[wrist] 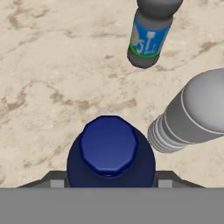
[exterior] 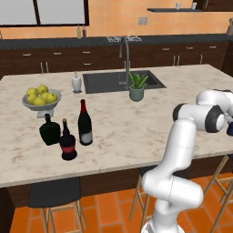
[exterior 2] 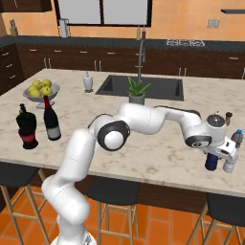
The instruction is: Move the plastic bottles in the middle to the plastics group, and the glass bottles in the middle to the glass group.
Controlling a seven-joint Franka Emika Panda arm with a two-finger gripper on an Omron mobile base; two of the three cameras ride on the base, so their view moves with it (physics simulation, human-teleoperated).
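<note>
Fingers (wrist: 57,181) of the two-finger gripper (wrist: 111,183) stood on either side of the small dark-blue plastic bottle with its faceted blue cap (wrist: 109,146), touching its shoulders, so we judged them closed on it. Just beside it we saw a ribbed pale grey plastic bottle (wrist: 192,116), and farther off a grey bottle with a blue label (wrist: 148,37). In the right base view the gripper (exterior 2: 217,155) was at the marble island counter's (exterior 2: 158,139) right end with the blue bottle (exterior 2: 211,161) under it. Well apart, at the left end, we found the tall dark wine bottle with red foil neck (exterior: 84,124) beside the squat dark-green flask (exterior: 49,130) and the round black bottle with a red band (exterior: 68,142).
</note>
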